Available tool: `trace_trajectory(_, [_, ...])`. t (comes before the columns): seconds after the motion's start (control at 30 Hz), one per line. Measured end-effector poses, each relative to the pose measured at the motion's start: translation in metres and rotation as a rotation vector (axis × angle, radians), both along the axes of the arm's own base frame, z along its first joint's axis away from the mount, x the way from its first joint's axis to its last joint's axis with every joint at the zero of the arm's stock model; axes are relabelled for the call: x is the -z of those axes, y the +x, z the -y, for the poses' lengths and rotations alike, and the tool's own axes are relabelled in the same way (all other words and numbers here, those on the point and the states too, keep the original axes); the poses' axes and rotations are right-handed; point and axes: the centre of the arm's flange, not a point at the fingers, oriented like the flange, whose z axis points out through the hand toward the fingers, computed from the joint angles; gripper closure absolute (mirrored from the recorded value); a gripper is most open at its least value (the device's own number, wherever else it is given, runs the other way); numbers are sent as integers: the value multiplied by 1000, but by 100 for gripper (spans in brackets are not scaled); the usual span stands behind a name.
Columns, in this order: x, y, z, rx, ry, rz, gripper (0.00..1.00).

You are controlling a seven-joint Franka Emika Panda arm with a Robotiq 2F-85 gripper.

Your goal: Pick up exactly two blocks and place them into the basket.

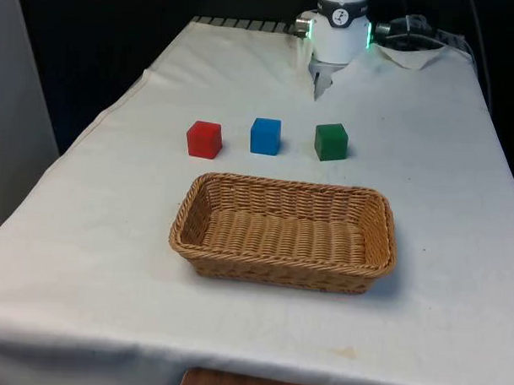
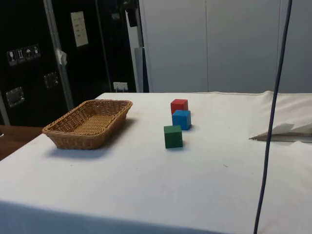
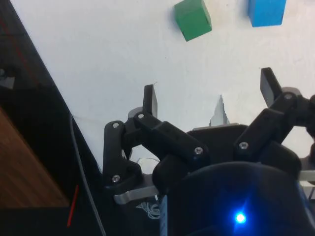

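The rectangular woven wicker basket (image 1: 282, 234) lies empty, so the wide-open, empty black tool (image 3: 209, 101) should descend squarely over the green cube (image 1: 330, 141) just behind the basket.

Bright even light, soft shadows, dark backgrounds

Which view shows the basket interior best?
Front view: it looks down into the basket, showing the woven floor and all four walls, nothing inside. The side view sees it low and oblique, the outer wall and much of the interior.
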Motion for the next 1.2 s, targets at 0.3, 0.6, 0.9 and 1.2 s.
trace_trajectory(0.3, [1, 0, 1, 0, 0, -1, 0])
trace_trajectory(0.6, [5, -2, 5, 0, 1, -9, 0])
trace_trajectory(0.9, [29, -12, 29, 0, 19, 8, 0])
trace_trajectory(1.2, [43, -20, 51, -1, 18, 24, 0])
